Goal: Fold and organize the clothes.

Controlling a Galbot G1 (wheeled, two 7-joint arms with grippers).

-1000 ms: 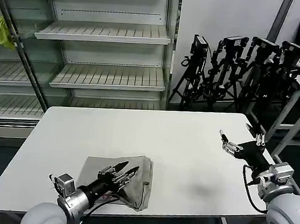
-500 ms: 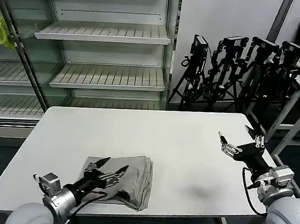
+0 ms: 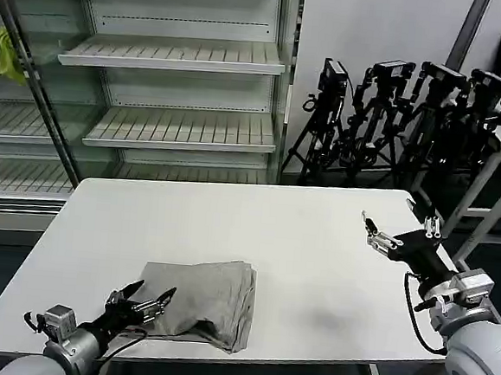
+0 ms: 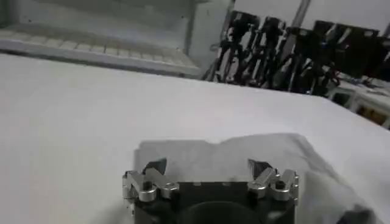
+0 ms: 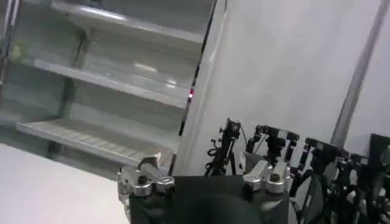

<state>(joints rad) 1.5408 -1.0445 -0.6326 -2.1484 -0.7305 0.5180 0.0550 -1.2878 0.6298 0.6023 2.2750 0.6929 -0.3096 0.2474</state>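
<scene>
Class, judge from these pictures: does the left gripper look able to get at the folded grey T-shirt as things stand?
Probably yes. The left gripper is open at the near left edge of the folded T-shirt, nothing lies between them, and the right gripper is held far off above the table.

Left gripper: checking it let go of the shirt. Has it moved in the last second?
Yes. The left gripper, open, has backed off the shirt toward the table's near left edge.

Grey T-shirt (image 3: 205, 300) folded, flat, near table's front-left edge.
</scene>
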